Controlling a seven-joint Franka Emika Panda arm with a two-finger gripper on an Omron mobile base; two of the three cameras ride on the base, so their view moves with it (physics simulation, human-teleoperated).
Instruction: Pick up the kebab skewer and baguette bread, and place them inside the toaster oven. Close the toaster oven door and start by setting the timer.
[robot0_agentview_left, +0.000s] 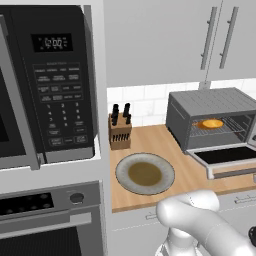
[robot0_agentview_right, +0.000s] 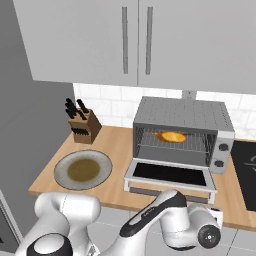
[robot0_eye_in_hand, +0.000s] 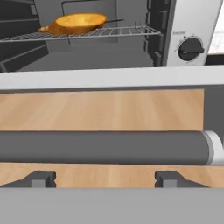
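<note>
Clearly legible only on the black microwave (robot0_agentview_left: 50, 85): a display reading 12:00, keypad labels too small to make out. Toaster oven (robot0_agentview_right: 182, 132) on the wooden worktop (robot0_agentview_right: 115, 145), toaster oven door (robot0_agentview_right: 170, 175) dropped flat open. Baguette bread (robot0_eye_in_hand: 76, 22) on the wire rack inside, a thin dark stick poking out behind it, probably the kebab skewer (robot0_eye_in_hand: 114, 20). End effector (robot0_eye_in_hand: 105, 178) low before the door's grey bar handle (robot0_eye_in_hand: 100, 147), fingers apart, gripping nothing. Plate (robot0_agentview_left: 145, 173) bare beside knife block (robot0_agentview_left: 120, 129).

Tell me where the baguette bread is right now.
The baguette bread lies on the wire rack inside the open toaster oven, above the dropped toaster oven door, right of the plate.
</note>
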